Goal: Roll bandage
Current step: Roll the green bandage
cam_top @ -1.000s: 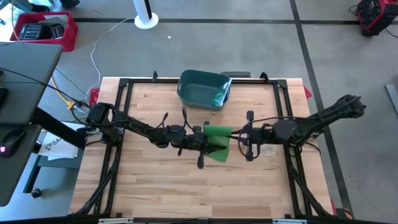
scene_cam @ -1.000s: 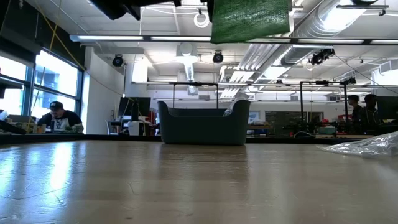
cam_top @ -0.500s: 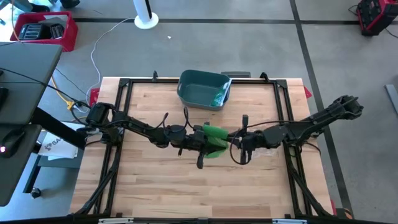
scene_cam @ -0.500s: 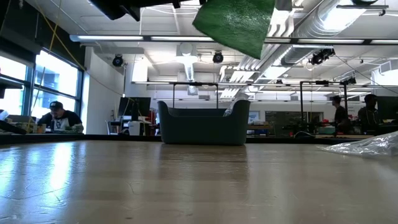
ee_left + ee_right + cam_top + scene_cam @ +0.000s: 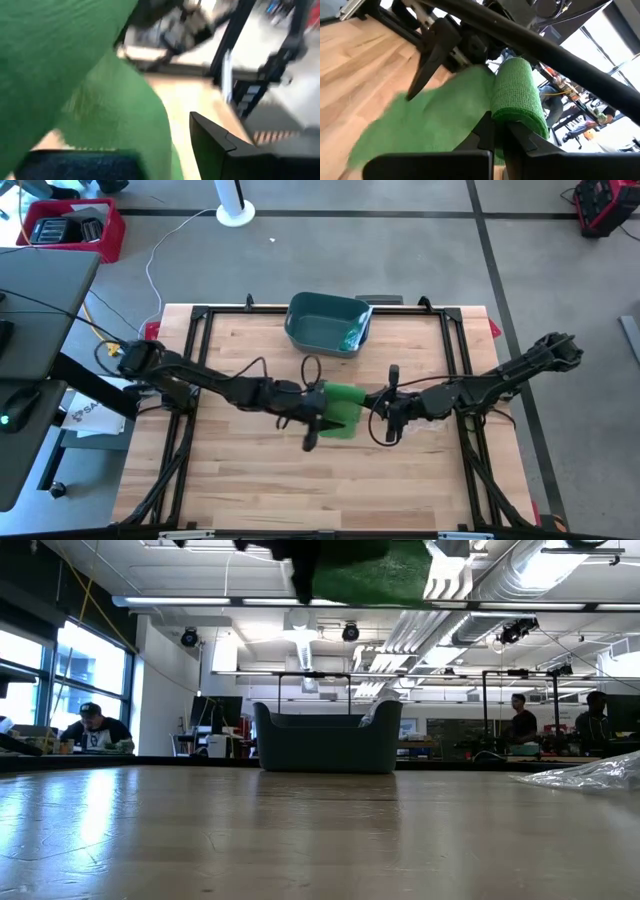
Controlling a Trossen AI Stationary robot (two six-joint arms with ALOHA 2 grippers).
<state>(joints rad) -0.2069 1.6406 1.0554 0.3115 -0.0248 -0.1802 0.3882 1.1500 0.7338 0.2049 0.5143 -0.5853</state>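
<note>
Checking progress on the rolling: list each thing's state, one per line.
Bandage: green, partly rolled, held in the air between both grippers.
Left gripper: opening at one end of the roll.
Right gripper: shut on the rolled end.
Bin: upright, at the table's far edge.
Plastic wrapper: crumpled, lying on the table.

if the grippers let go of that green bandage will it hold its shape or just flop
Probably flop: the loose part of the bandage hangs as a soft, creased sheet between the left gripper and right gripper. The rolled end looks firmer and may unroll. It seems light, sagging little in mid-air.
</note>
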